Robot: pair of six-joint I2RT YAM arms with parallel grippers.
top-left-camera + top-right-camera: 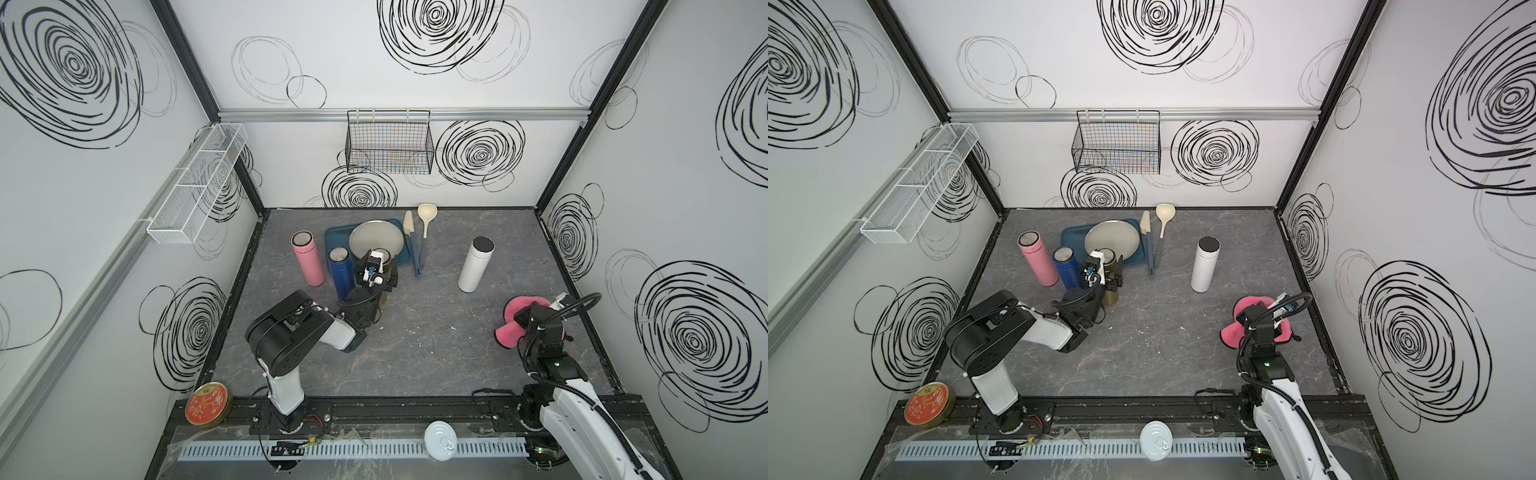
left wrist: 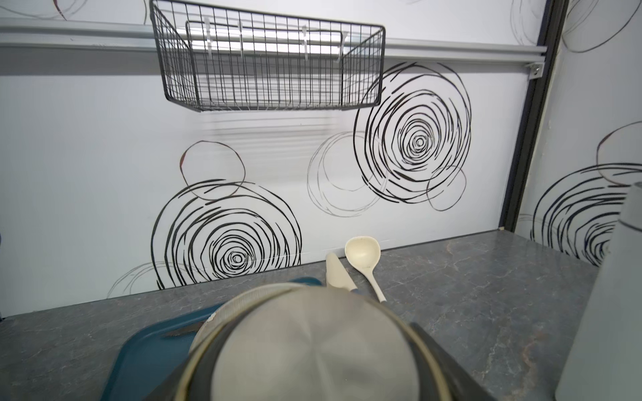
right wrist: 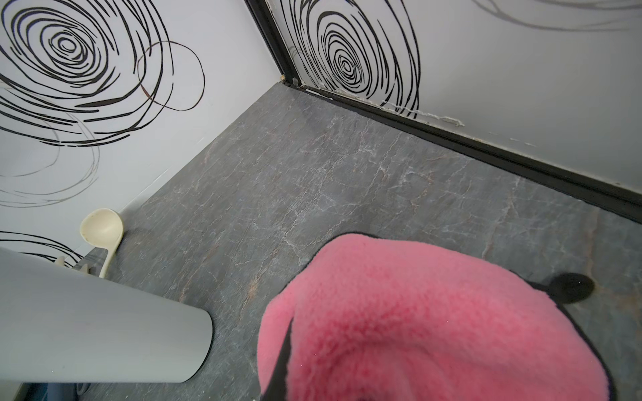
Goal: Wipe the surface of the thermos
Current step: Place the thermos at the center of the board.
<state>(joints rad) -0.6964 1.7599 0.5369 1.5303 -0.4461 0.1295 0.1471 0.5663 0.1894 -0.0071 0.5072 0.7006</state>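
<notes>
Four thermoses stand upright on the grey table [image 1: 436, 353]: pink thermos [image 1: 308, 262] & blue thermos [image 1: 340, 276] side by side at left, gold thermos [image 1: 1111, 294] just right of the blue one, white thermos [image 1: 474, 266] w/ black cap well apart on the right. Gold thermos sits on the table at the near edge of the teal tray [image 1: 332, 235], & the left pincer [image 1: 1108, 269] straddles its top, jaws one each side of the steel lid [image 2: 312, 357]; left wrist view is mostly that lid w/ dark jaw edges either side, but can't make out whether they press the body or stand just off it. Right pincer [image 1: 519, 318] is over by the right wall, clamped tight on the pink cloth [image 1: 508, 334], which bunches up around it; right wrist view shows the cloth close up w/ the white thermos near it, not touching. Cloth & gold thermos are well apart. On the tray rests a round metal plate [image 1: 376, 239]; just right of the tray a spatula [image 1: 409, 224] & ladle [image 1: 427, 212] lie side by side, handles toward the arms. Back wall carries a black wire basket [image 1: 388, 141], left wall a white mesh rack [image 1: 195, 183]. On the near rail: red tin [image 1: 208, 404] at left, white can lid [image 1: 439, 439] btwn the two arm bases.
</notes>
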